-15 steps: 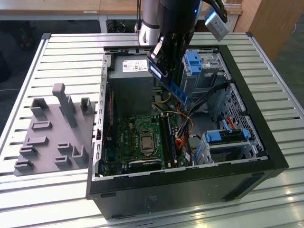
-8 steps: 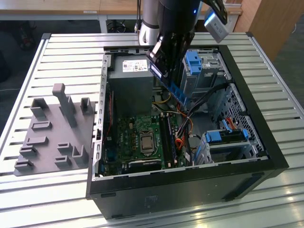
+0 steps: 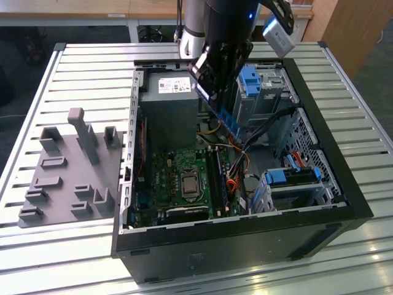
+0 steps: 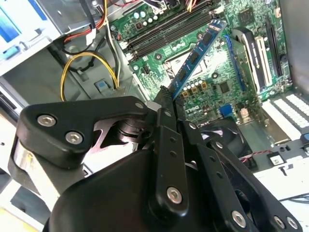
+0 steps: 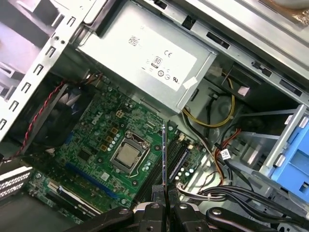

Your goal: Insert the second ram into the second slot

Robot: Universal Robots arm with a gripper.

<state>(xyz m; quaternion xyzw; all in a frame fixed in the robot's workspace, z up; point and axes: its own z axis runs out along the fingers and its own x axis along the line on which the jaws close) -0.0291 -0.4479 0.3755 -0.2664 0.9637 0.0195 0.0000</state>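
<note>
— What is the pincer (image 3: 210, 86) doing?

— It grips the second ram (image 3: 228, 120). Its 2 black fingers (image 4: 166, 145) are closed on 1 end of the thin blue stick. The rest juts out beyond the tips at a tilt.

— Where does that put the stick?

— In the air inside the open computer case (image 3: 245, 224), held out below the pincer and above the green motherboard (image 3: 175, 178). In the first wrist view the second ram (image 5: 164, 154) shows edge-on, running straight out from the fingertips.

— Is it seated?

— No. Its free end is clear of the board. In the second wrist view the long dark memory slots (image 4: 164, 30) lie below it and just to 1 side, apart from the stick.

— What else is near the pincer?

— The processor socket (image 5: 126, 155) sits below it, close to the slots. The grey power supply (image 5: 145, 53), with its pale label, stands beside the pincer against the case wall. A blue drive-bay latch (image 3: 252, 80) is just beside it on the opposite side. A yellow cable loop (image 4: 89, 63) hangs near the fingers.

— And outside the case?

— Well apart from the pincer, a grey fixture block (image 3: 67, 166) rests on the slatted table (image 3: 92, 67).
</note>
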